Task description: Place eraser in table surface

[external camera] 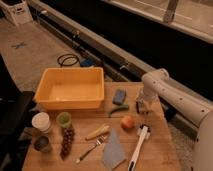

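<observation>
White arm point(176, 99) in from the right, elbow point(154, 80) raised, hand point(142, 105) apparently straight down beneath it.

Wooden bench point(158, 146) carries yellow bin point(70, 103), blue pad point(119, 96), green pepper point(118, 110), round orange fruit point(128, 122), banana point(97, 132), fork point(90, 150), grey cloth point(114, 151), white-handled brush point(137, 151), grapes point(66, 142) and three cups, with the robot's hand point(143, 105) low over the far right side, near the pad.
</observation>
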